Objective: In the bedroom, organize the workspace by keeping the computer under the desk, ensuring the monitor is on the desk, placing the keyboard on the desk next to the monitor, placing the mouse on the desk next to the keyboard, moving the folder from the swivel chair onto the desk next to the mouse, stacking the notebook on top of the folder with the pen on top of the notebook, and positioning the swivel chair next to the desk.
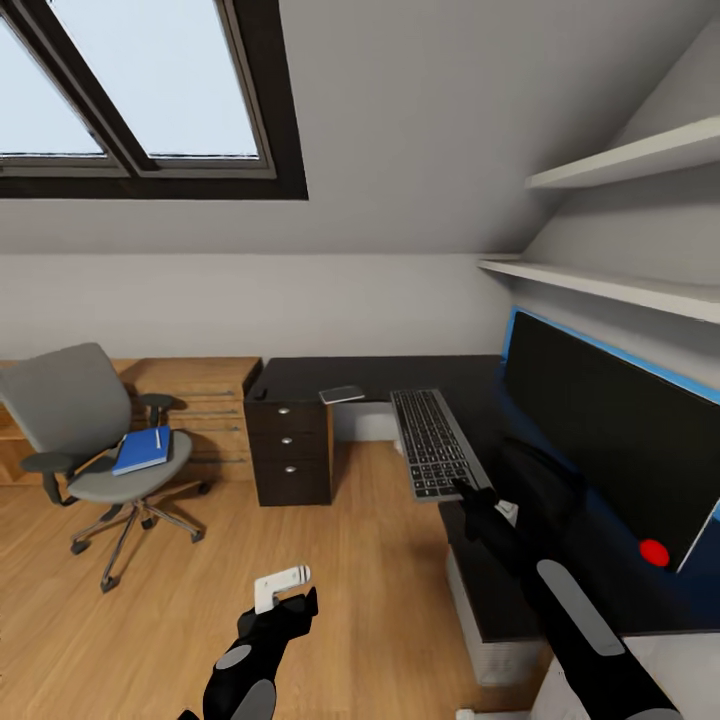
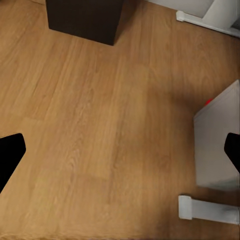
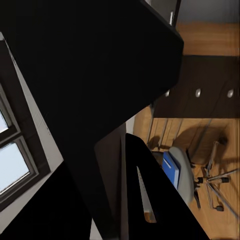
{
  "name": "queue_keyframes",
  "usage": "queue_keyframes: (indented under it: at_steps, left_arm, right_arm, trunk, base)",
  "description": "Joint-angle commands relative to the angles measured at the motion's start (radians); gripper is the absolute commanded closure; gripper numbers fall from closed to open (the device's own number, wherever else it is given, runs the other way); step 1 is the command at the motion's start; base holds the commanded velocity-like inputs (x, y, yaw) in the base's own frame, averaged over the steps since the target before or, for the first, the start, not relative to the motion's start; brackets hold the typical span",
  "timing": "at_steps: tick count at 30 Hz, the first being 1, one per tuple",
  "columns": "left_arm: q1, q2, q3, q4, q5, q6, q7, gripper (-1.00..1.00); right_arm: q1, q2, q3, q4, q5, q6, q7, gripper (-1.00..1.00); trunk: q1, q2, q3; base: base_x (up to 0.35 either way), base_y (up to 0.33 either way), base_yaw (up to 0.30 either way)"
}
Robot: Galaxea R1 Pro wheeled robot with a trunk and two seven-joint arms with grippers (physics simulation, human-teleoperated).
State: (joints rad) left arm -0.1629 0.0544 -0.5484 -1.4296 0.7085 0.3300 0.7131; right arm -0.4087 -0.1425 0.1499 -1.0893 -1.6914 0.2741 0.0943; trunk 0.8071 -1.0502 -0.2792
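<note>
The left hand (image 1: 290,605) is held low over the wood floor (image 1: 350,560), its fingers spread wide apart and empty. The right hand (image 1: 470,497) is reached to the near end of the keyboard (image 1: 433,443) over the edge of the black desk (image 1: 300,378); whether it is clenched cannot be told. The wide monitor (image 1: 610,440) is stood just beside the keyboard. Farther off, the notebook (image 1: 342,394) is laid on the desk. The blue folder (image 1: 142,450), with the pen (image 1: 158,439) on it, is seen on the swivel chair (image 1: 60,400), well apart from the desk.
</note>
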Motion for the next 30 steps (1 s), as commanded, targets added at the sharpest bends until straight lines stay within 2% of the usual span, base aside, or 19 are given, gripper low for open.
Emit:
queue_keyframes:
  at_steps: [1,4,8,9,13,23,30]
  left_arm:
    - [-0.001,0.001,-0.002,-0.002,0.005,0.003,0.008,-1.0]
    - [-0.001,0.001,-0.002,-0.002,0.005,0.003,0.008,-1.0]
    - [-0.001,0.002,-0.001,-0.002,0.006,0.003,0.007,-1.0]
    - [-0.001,0.003,-0.001,-0.003,0.006,0.002,0.006,-1.0]
    - [-0.001,0.006,-0.002,-0.003,0.008,0.0,0.0,-1.0]
    - [-0.001,0.005,-0.002,-0.003,0.006,0.0,0.002,-1.0]
    - [-0.001,0.005,-0.002,-0.003,0.007,0.0,0.003,-1.0]
  right_arm:
    - [-0.001,-0.001,0.002,0.003,-0.013,0.001,0.007,1.0]
    - [-0.001,-0.003,0.001,0.012,-0.013,0.002,0.007,1.0]
    - [-0.001,-0.017,0.0,0.024,-0.012,0.001,0.007,1.0]
    - [-0.002,-0.028,-0.001,0.07,-0.011,0.001,0.007,1.0]
    - [-0.002,-0.039,-0.004,0.118,-0.011,0.001,0.008,1.0]
    - [-0.002,-0.04,-0.004,0.12,-0.008,0.0,0.007,1.0]
    - [-0.003,-0.04,-0.004,0.12,-0.01,0.002,0.005,1.0]
  trunk:
    - [-0.004,0.006,0.002]
    - [-0.016,0.027,0.011]
    - [-0.016,0.027,0.011]
    - [-0.016,0.027,0.011]
    - [-0.016,0.027,0.011]
    - [-0.016,0.027,0.011]
    - [-0.016,0.027,0.011]
  base:
    - [-0.282,-0.242,0.0]
    - [-0.282,-0.242,0.0]
    - [-0.16,-0.166,0.0]
    - [-0.025,-0.028,0.0]
    - [-0.02,-0.063,0.0]
    - [-0.013,-0.175,0.0]
    - [0.023,-0.03,0.0]
